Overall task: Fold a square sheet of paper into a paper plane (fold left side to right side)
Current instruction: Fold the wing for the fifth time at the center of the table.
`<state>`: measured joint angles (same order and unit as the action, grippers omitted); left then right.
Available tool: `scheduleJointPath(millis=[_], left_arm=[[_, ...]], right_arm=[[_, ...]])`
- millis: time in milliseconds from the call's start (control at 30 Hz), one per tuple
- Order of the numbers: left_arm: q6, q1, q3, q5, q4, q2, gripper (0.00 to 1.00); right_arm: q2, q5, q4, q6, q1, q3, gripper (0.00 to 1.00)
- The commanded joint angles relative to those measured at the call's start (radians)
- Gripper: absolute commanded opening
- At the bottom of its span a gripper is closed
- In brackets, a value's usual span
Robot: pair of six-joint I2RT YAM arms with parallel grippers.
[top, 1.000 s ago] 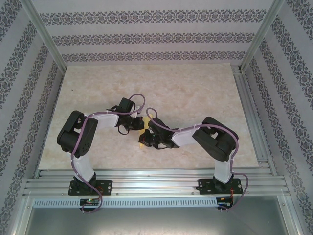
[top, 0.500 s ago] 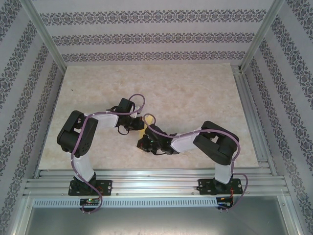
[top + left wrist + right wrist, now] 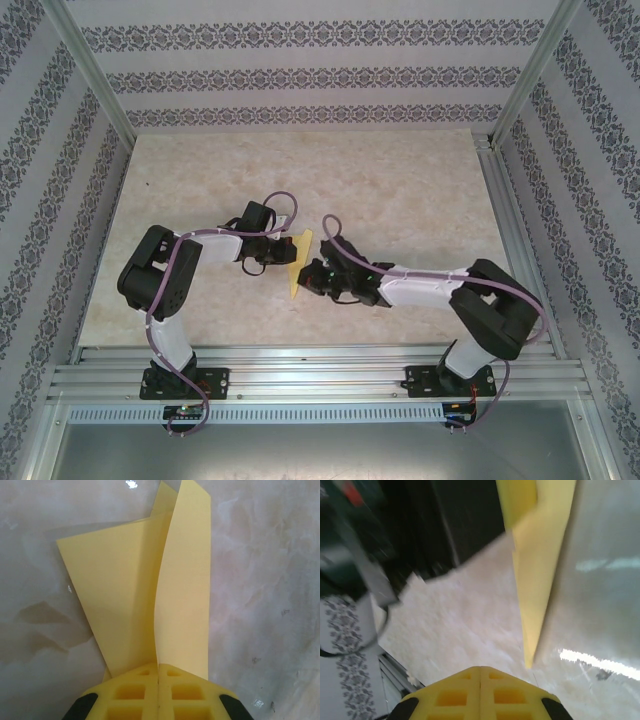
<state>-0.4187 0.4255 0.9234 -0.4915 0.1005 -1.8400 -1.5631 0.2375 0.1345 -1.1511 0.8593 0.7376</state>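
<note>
Left gripper (image 3: pixel 284 257): positioned at the left edge of the paper plane (image 3: pixel 299 262). In the left wrist view the gripper (image 3: pixel 159 674) has its yellow fingers (image 3: pixel 131 696) pressed together, clamped on the near end of the paper plane (image 3: pixel 120 595). One layer lies flat on the tabletop (image 3: pixel 270 580); the right-hand flap stands up, curved, rising from the finger seam.

Paper plane: mustard-yellow, narrow and pointed, resting near the middle of the marbled tabletop (image 3: pixel 400 180), between the two grippers.

Right gripper (image 3: pixel 314 277): just right of the paper plane's near end. In the right wrist view the gripper (image 3: pixel 480 674) is closed, fingers (image 3: pixel 509 696) together with nothing between them. The pointed tip of the paper plane (image 3: pixel 540 570) lies just beyond it, apart from the fingers.
</note>
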Motion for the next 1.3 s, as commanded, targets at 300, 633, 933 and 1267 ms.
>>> scheduleJointPath(millis=[300,633,933,1267], left_arm=[[0.033,-0.013,-0.044,0.107,0.102,0.007,0.0],[0.033,-0.012,-0.045,0.112,0.107,0.004,0.0],[0.037,-0.012,-0.048,0.112,0.109,-0.002,0.0],[0.039,-0.012,-0.05,0.109,0.107,-0.008,0.0]], right_arm=[[-0.177,0.049,0.066,0.086,-0.078,0.107,0.01],[-0.313,0.055,0.05,0.121,-0.131,0.195,0.01],[-0.401,0.096,0.024,0.153,-0.167,0.286,0.01],[-0.473,0.074,-0.06,0.189,-0.189,0.355,0.01]])
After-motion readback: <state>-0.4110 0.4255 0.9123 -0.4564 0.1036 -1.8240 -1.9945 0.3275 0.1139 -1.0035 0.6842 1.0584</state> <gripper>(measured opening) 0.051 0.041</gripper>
